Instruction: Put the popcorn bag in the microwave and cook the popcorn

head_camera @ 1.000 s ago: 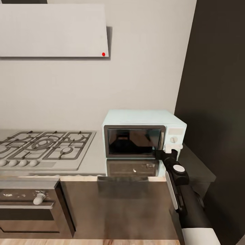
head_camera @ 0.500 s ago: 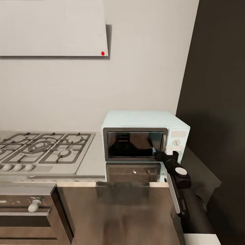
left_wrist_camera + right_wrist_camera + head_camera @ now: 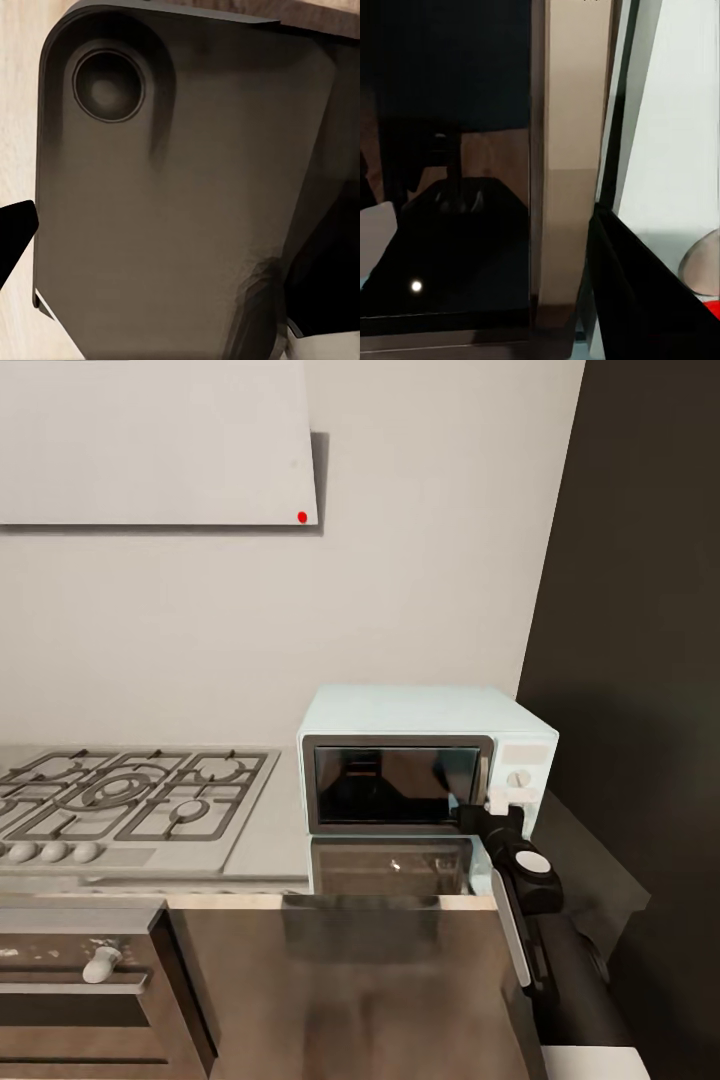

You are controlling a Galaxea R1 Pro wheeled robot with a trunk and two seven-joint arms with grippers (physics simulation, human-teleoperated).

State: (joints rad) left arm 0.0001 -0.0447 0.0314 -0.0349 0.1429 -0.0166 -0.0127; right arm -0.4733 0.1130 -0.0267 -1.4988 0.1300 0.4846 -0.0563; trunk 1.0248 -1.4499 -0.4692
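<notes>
While its opening is unclear, right gripper (image 3: 487,818) meets microwave (image 3: 420,760) beside hob (image 3: 130,795).

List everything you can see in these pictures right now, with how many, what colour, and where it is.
microwave: one, pale mint-blue with dark glass door, on the countertop against the wall, door shut.
countertop: one, grey and glossy, under the microwave and hob.
gas hob: one, grey, set in the countertop left of the microwave.
oven: one, dark, below the hob, with a pale knob.
wall panel: one, white with a red dot at its lower right corner, above the hob.
dark tall unit: one, right of the microwave.
right gripper: one, black, at the microwave's lower right door edge; whether open or shut cannot be told.
</notes>
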